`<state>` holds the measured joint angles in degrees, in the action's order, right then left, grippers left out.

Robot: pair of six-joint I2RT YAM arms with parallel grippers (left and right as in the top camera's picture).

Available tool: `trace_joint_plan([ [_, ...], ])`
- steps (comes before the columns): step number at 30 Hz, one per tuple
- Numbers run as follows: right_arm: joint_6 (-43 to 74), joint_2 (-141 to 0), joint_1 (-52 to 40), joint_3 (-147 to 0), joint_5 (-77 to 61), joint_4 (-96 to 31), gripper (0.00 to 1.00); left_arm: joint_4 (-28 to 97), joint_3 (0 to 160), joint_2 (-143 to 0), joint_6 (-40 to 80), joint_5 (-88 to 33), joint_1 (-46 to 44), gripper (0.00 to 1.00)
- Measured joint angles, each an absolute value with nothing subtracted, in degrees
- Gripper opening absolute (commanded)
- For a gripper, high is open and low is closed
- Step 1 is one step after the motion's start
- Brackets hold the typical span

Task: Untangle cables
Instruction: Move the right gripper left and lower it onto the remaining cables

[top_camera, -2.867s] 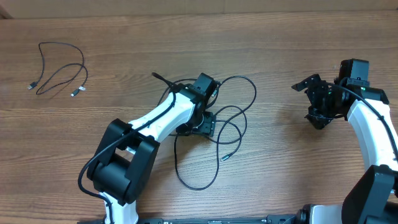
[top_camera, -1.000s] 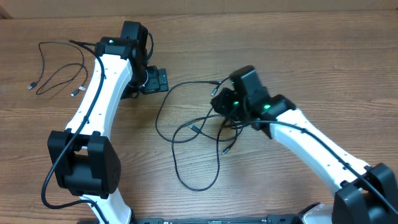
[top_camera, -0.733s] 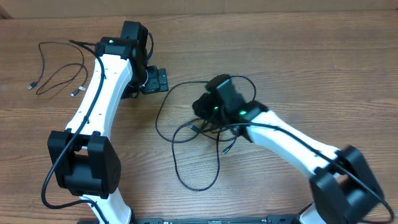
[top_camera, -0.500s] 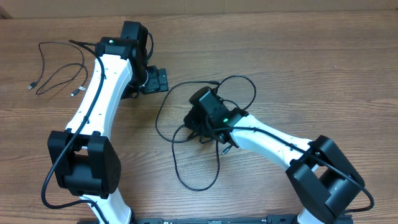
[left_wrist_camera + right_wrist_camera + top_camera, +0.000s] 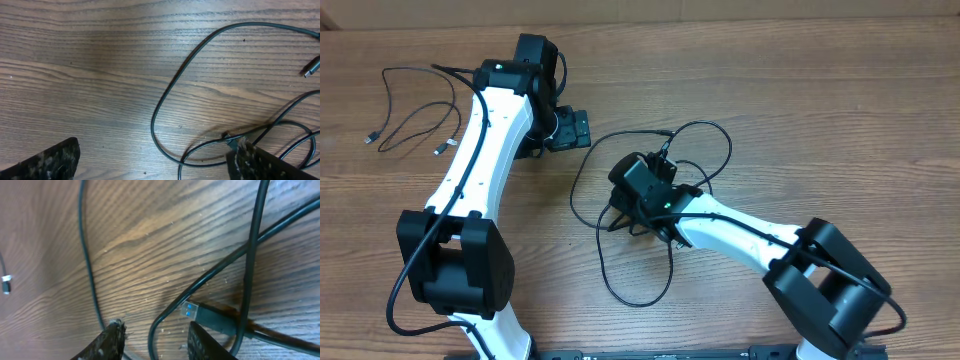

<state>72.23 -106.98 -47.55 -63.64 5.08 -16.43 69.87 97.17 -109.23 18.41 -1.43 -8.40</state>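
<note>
A tangle of thin black cables (image 5: 685, 165) lies in loops at the middle of the table. My right gripper (image 5: 625, 208) sits low over its left part. In the right wrist view the gripper (image 5: 157, 342) is open, with one black strand (image 5: 152, 330) running between its fingertips (image 5: 107, 342) untouched. A black USB plug with a blue tongue (image 5: 192, 311) lies just beyond. My left gripper (image 5: 570, 130) hovers up and left of the tangle, wide open (image 5: 155, 165), over a cable loop (image 5: 160, 115). Another cable (image 5: 415, 120) lies apart at far left.
A small plug end (image 5: 312, 67) lies at the right edge of the left wrist view. A silvery plug (image 5: 6, 284) shows at the left edge of the right wrist view. Bare wooden tabletop (image 5: 840, 110) surrounds the cables.
My right arm has swept left across the tangle to its left side, and its jaws have narrowed. The left arm has risen and moved to the upper left, and the far-left cable has stayed put.
</note>
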Motion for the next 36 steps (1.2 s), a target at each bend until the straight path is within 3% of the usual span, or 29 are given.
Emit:
trace_joint_plan([
  [11,73.5,-112.1,-48.8,-64.2,5.9,-12.1,0.38,69.9,97.2,-109.2,18.4,-1.4,-8.4,0.99],
  [26,73.1,-114.0,-48.8,-64.9,6.9,-12.0,0.1,69.8,97.2,-109.2,18.4,-1.4,-8.4,1.0],
  [36,71.3,-114.2,-48.8,-64.9,7.3,-12.1,0.04,69.8,97.2,-109.2,18.4,-1.4,-8.4,1.0],
])
